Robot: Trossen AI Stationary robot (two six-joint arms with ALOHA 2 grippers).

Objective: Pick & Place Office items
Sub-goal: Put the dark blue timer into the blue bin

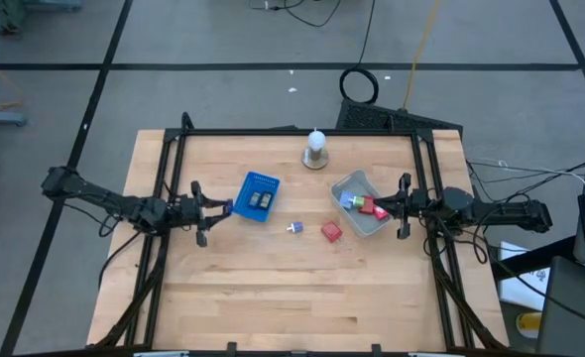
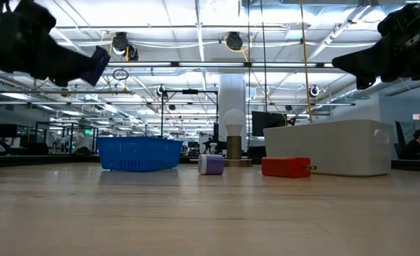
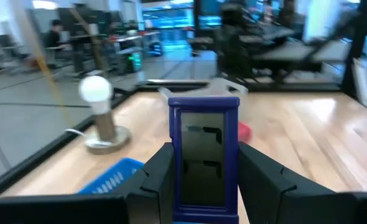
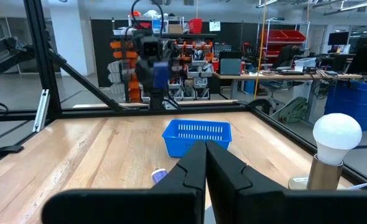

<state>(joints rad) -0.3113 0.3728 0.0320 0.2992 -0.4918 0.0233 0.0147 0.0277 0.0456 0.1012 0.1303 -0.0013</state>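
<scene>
From above, the left gripper [image 1: 216, 209] reaches in from the table's left edge, just beside the blue mesh basket [image 1: 259, 195], which holds two dark rectangular pieces [image 1: 260, 198]. The right gripper [image 1: 391, 206] hangs over the clear grey tray [image 1: 361, 203], where red and blue blocks [image 1: 364, 204] lie. Between the bins, on bare wood, sit a small purple-white bit [image 1: 294, 228] and a red block [image 1: 331, 232]. A white bulb on a round base [image 1: 316, 149] stands near the far edge.

At table height, both arms hover clear of the wood; the purple-white bit [image 2: 211, 164] and red block [image 2: 286, 167] rest between basket [image 2: 139, 153] and tray [image 2: 334, 147], the bulb [image 2: 233, 132] behind them.

The left wrist camera shows what the overhead cannot: the fingers [image 3: 157, 179] clamp a blue-framed dark rectangular item [image 3: 203, 158], upright.

From the right wrist, the fingers [image 4: 190, 171] are pressed together, empty, facing the basket [image 4: 198, 136] and the opposite arm.
</scene>
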